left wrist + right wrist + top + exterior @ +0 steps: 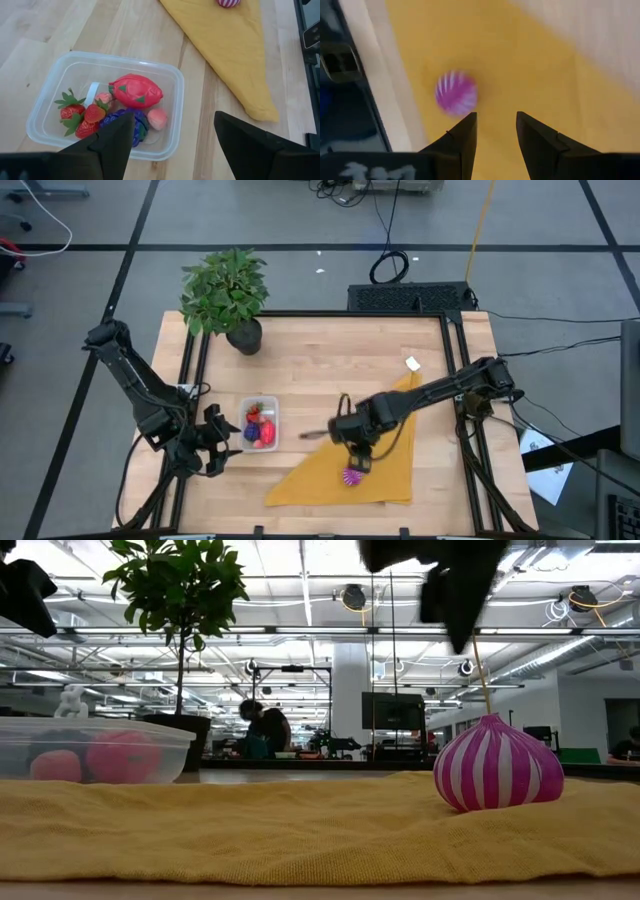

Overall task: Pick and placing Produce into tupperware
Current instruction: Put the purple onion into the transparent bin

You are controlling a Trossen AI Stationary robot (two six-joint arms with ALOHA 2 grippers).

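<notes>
The last piece of produce still out is a small magenta-and-white striped bulb [352,477], sitting upright on the mustard-yellow cloth [385,470] toward the near edge of the surface, its thin stem pointing straight up, as the low view shows. Directly above and just to the far side of it hangs the right gripper [358,460], empty, its two dark fingers [462,140] drawn to a narrow gap and pointing down at the cloth; from its own wrist camera the bulb lies just off the line between the fingers, close but not between them. I judge this arm far the nearer one, so the coming move turns on shifting a little toward the near edge and dropping over the bulb, with the fingers spread wider first, since the gap looks slimmer than the bulb's round body. To the left, well apart from the cloth's tip, sits the clear tupperware [272,412], already holding strawberries [80,116], a red dragon-fruit-like piece [136,91], a purple piece [140,129] and a small pink one [157,119]. The left gripper [215,442] waits just left of that box, fingers spread wide and holding nothing. A potted plant [228,292] stands at the far left.
</notes>
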